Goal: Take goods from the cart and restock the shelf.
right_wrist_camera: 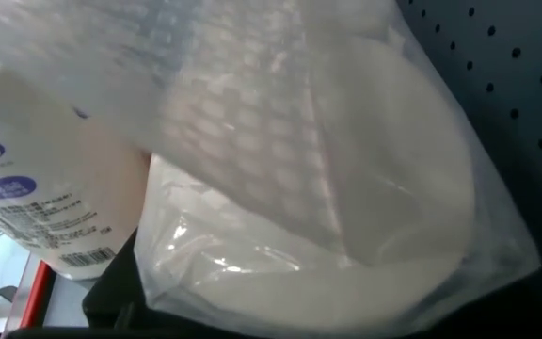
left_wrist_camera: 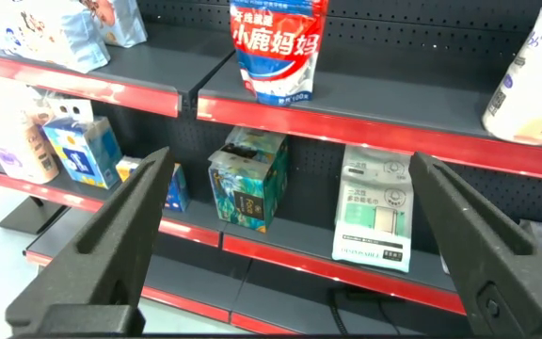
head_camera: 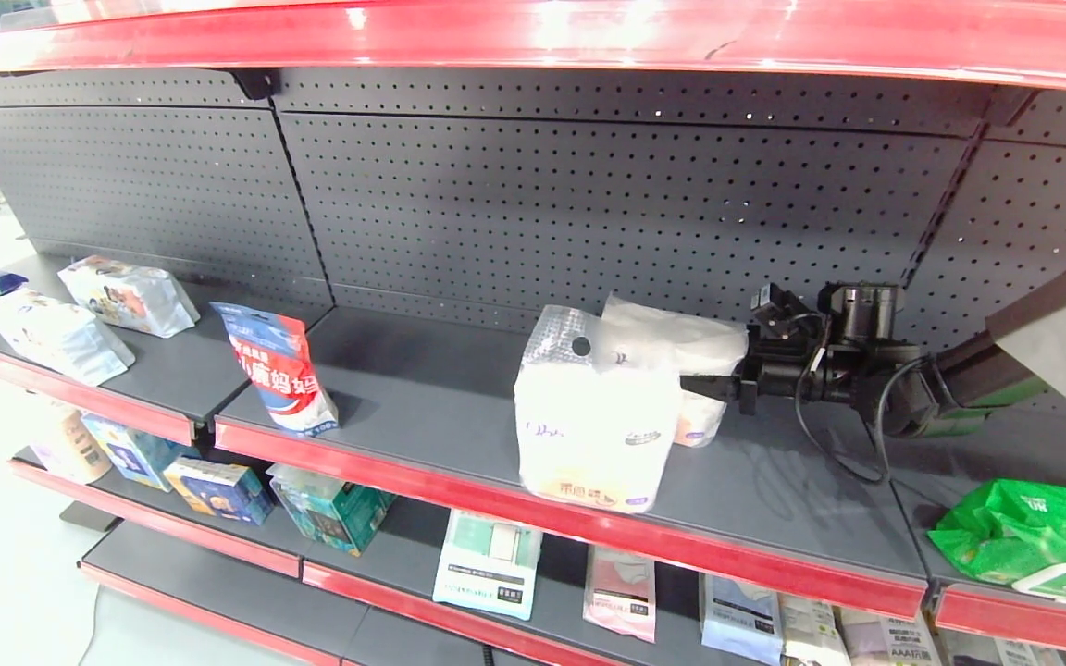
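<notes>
On the middle shelf (head_camera: 440, 398) stands a white tissue pack (head_camera: 588, 416) near the front edge. Just behind it, to the right, sits a second white plastic-wrapped pack (head_camera: 690, 356). My right gripper (head_camera: 704, 387) comes in from the right at shelf height, shut on this rear pack's side. In the right wrist view the rear pack (right_wrist_camera: 346, 217) sits right against the camera, with the front pack (right_wrist_camera: 36, 198) beside it. My left gripper (left_wrist_camera: 290, 160) is open and holds nothing, hanging low in front of the lower shelves.
A red-and-blue pouch (head_camera: 278, 370) stands left on the same shelf, with pale packs (head_camera: 130, 296) farther left. A green pack (head_camera: 1033, 532) lies at the right. The lower shelves hold a teal box (left_wrist_camera: 247, 179) and a white-green pack (left_wrist_camera: 374, 207). A pegboard wall (head_camera: 588, 203) backs the shelf.
</notes>
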{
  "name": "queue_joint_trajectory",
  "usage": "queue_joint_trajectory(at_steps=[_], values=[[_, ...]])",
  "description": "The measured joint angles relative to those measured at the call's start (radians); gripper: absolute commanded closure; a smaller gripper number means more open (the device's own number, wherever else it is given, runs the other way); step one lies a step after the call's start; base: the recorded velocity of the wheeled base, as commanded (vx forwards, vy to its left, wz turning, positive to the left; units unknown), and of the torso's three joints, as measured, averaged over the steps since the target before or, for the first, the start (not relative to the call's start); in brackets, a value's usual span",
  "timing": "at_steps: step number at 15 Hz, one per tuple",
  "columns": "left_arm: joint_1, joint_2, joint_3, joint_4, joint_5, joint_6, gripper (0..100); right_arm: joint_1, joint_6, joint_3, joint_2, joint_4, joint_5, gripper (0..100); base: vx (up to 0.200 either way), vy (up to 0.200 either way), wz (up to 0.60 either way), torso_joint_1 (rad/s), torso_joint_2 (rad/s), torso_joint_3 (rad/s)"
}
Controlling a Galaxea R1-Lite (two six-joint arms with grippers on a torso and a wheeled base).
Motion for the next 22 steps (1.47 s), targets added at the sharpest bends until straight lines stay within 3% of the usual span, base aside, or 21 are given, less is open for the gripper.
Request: queue_joint_trajectory(at_steps=[22], values=[[0.0, 0.0, 0.0, 0.0, 0.0, 0.0, 0, 0.029, 0.002, -0.011, 0.003, 0.011, -0.022, 100, 0.0, 0.0, 0.0, 0.0, 0.0, 0.0]])
